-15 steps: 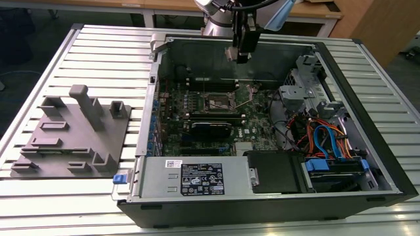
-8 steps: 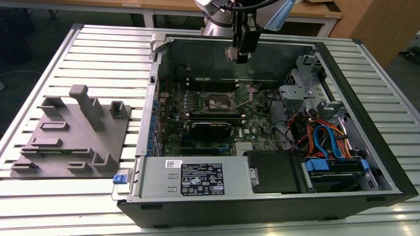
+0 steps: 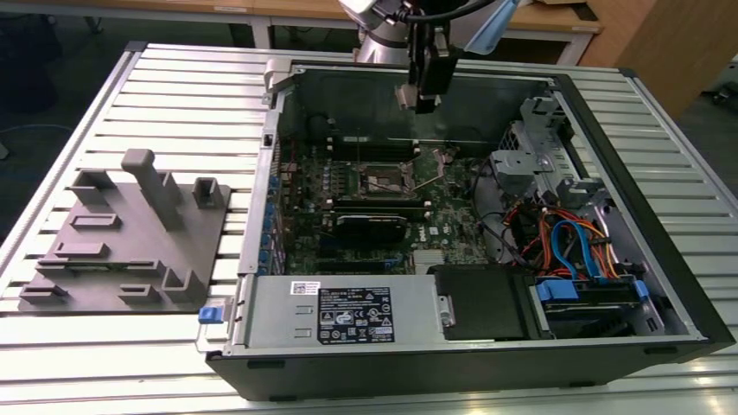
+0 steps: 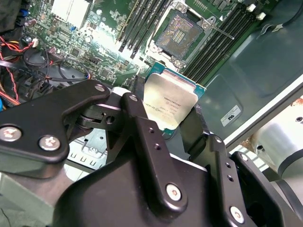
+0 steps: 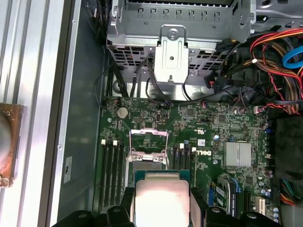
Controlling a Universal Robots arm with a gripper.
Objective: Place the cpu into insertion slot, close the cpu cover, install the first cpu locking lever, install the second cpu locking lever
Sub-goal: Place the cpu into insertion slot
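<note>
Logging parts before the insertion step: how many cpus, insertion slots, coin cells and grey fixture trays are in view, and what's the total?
cpu, gripped in the claw: 1
insertion slot: 1
coin cell: 1
grey fixture tray: 1
Total: 4

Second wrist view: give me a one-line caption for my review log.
Pincer shut on the cpu, holding it clear of the motherboard, with the empty insertion slot in sight beyond.
</note>
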